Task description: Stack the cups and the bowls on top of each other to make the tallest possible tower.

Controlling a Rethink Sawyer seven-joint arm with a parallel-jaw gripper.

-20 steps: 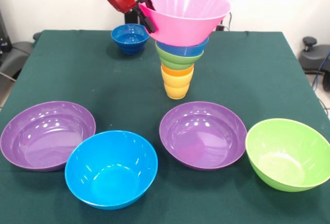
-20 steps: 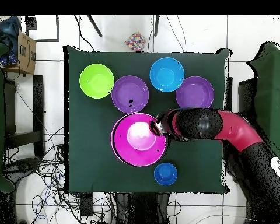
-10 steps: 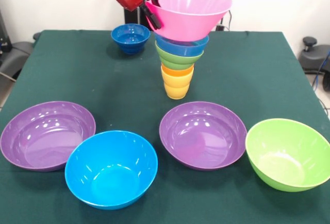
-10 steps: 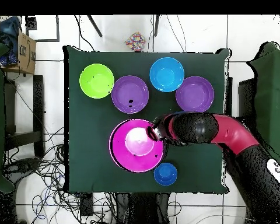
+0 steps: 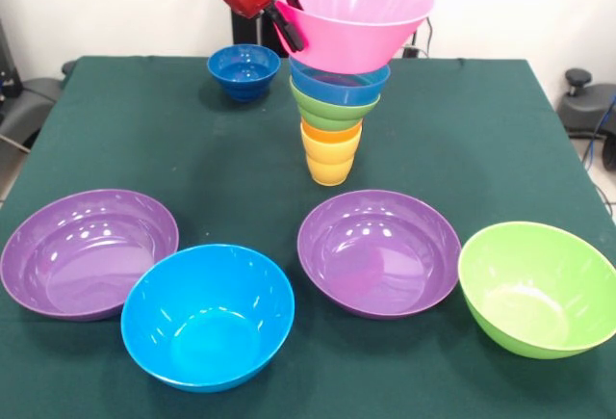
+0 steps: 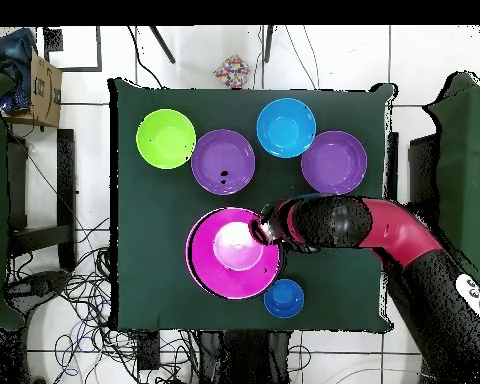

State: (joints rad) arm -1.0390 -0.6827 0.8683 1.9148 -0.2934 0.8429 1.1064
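In the front view, the tower (image 5: 331, 130) stands in the upper middle of the frame on the green bench (image 5: 452, 130). At its bottom is a yellow cup (image 5: 329, 161) with an orange cup (image 5: 331, 133) in it. Next come a small green bowl (image 5: 333, 109) and a light blue bowl (image 5: 339, 83). Over the top, a big pink bowl (image 5: 358, 16) sits tilted. The red arm's end effector (image 5: 288, 18) is clamped on the pink bowl's left rim. A dark blue bowl (image 5: 243, 70) stands alone to the left of the tower. Along the bottom sit two purple bowls (image 5: 87, 251) (image 5: 378, 250), a blue bowl (image 5: 208, 314) and a big green bowl (image 5: 537, 287). The last two reach close to the frame's edges. There is open bench on both sides of the tower.

In the overhead view, the pink bowl (image 6: 234, 254) hides the whole tower under it, so the cups do not show here. The end effector (image 6: 260, 229) is at its right rim. The dark blue bowl (image 6: 284, 298) sits near the bench's bottom edge. The four big bowls line the top part of the bench. The lower left part is bare.
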